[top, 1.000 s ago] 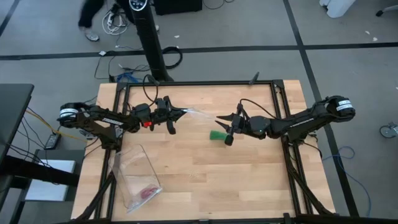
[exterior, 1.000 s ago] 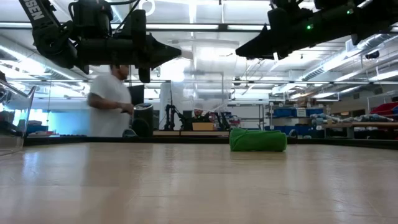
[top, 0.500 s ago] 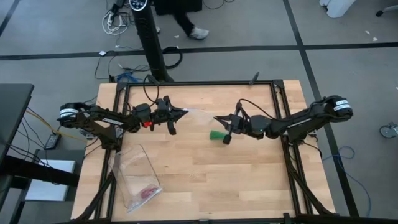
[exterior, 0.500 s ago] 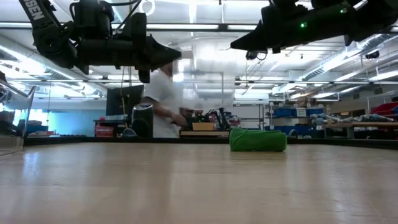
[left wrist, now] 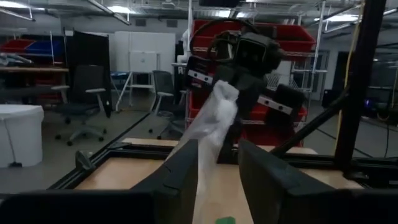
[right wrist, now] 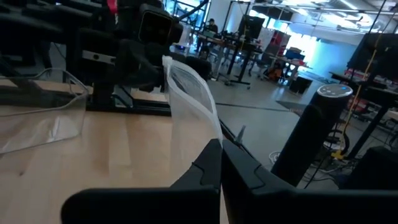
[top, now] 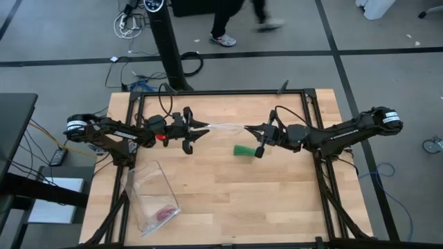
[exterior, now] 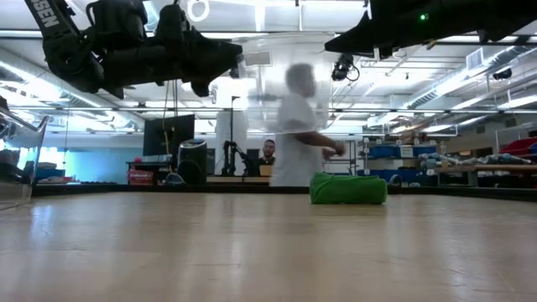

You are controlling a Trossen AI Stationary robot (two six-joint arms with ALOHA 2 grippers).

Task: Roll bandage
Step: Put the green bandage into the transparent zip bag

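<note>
The bandage is a small green roll (top: 241,150) lying on its side on the wooden table, also in the low view (exterior: 348,188). No gripper touches it. Above the table, a clear plastic bag (top: 223,127) spans level between my two grippers. My right gripper (top: 247,128) is shut on the bag's right end, just beyond the roll's far side. My left gripper (top: 199,130) stands open, and the bag's left end (left wrist: 211,155) runs between its fingers. My right gripper pinches the bag's right end (right wrist: 214,134) between its two shut fingers. They come level from the table's right side. The bag is lifted clear of the table and reaches toward my left gripper. My left gripper has the bag's other end between its parted fingers (left wrist: 180,177); whether they touch it, I cannot tell.
A second clear plastic bag (top: 151,194) with a small pink item (top: 165,212) inside lies near the table's front left. Black frame rails (top: 221,92) run along the table's edges. A person (top: 235,21) walks across the floor beyond the far edge.
My right gripper has reached toward the bag held by my left gripper, shut on its free end, then drawn back a little toward the table's right edge. My left gripper has opened. The bag now spans between both grippers. The green roll has stayed in place.
</note>
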